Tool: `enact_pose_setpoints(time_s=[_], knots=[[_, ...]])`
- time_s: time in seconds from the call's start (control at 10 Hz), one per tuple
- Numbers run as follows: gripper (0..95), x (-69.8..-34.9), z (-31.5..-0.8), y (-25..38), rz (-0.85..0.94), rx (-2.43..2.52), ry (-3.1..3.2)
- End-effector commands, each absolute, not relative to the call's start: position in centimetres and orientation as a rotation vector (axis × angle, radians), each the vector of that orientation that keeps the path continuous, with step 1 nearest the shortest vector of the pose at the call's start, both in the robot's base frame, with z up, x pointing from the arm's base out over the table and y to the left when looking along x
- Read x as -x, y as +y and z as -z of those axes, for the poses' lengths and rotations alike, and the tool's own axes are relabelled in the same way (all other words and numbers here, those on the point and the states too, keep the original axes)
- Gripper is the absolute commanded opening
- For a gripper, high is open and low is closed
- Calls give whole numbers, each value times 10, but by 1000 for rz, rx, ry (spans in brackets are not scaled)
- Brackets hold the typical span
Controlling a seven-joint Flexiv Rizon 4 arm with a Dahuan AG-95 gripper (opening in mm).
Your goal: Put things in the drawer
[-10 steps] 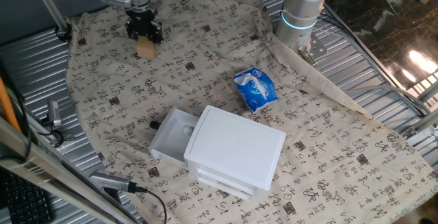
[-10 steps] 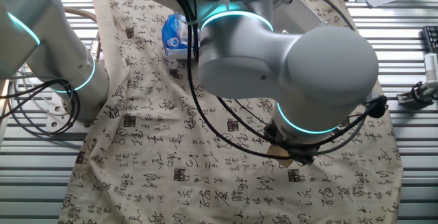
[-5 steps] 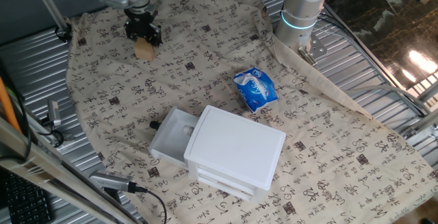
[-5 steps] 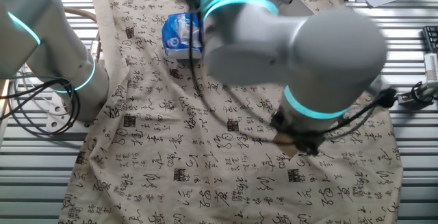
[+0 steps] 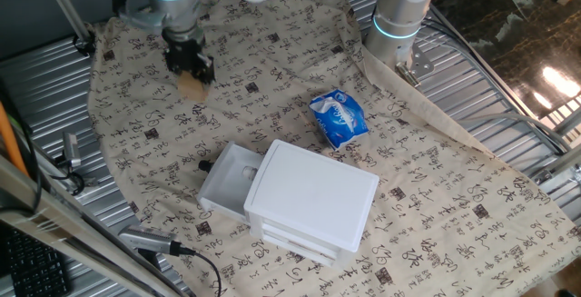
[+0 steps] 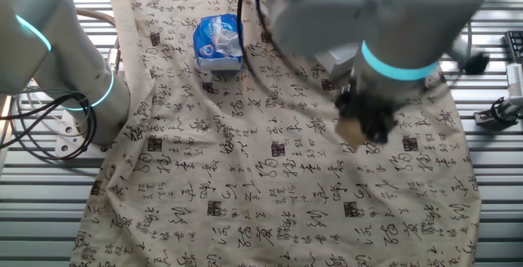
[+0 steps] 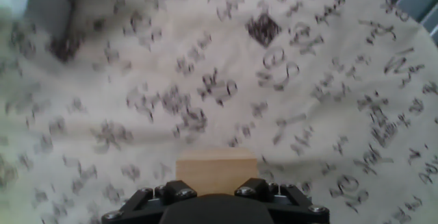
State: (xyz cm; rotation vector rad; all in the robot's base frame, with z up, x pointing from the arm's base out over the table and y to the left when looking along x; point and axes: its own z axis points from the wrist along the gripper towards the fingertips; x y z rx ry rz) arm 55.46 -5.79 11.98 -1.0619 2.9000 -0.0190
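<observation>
Table of ribbed metal slats (image 5: 508,124), covered by a beige cloth (image 5: 272,70) printed with dark calligraphy characters. Cloth rumpled at its edges.

Near edge, one fixed view: cables (image 5: 195,265) and a metal clamp fitting (image 5: 145,241) on the slats by the cloth's edge.

Next in: white stacked-drawer unit (image 5: 313,202) sitting on the cloth. Its top drawer (image 5: 227,181) is pulled out toward the left, shallow, nothing visible inside; small dark knob (image 5: 204,164) on its front.

Just beyond the unit, to its right: a blue-and-white crinkled packet (image 5: 339,118), lying on the cloth, apart from the unit. Same packet shows near the top of the other fixed view (image 6: 218,42).

Far left of the cloth, well apart from the drawer: gripper (image 5: 191,68), pointing down, clamped on the wooden block (image 5: 192,84). Block light brown, plain, protruding below the fingers. In the other fixed view, gripper (image 6: 365,122) and block (image 6: 353,131) blurred, block appears clear of the cloth. Hand view: block (image 7: 217,172) seated between the fingers, cloth blurred beyond it.

Farthest back: a second grey arm base (image 5: 399,15) with a lit teal ring, standing at the cloth's far right edge.
</observation>
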Motion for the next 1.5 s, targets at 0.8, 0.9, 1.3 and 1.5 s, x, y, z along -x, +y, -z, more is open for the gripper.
enact_pose_setpoints(time_s=[0.8, 0.9, 1.3, 1.5], knots=[[0, -565, -151, 56, 11, 911, 2968], [0, -563, -149, 63, 10, 892, 2969], [0, -556, -141, 86, 9, 883, 2957], [0, -554, -140, 93, 14, 882, 2955]])
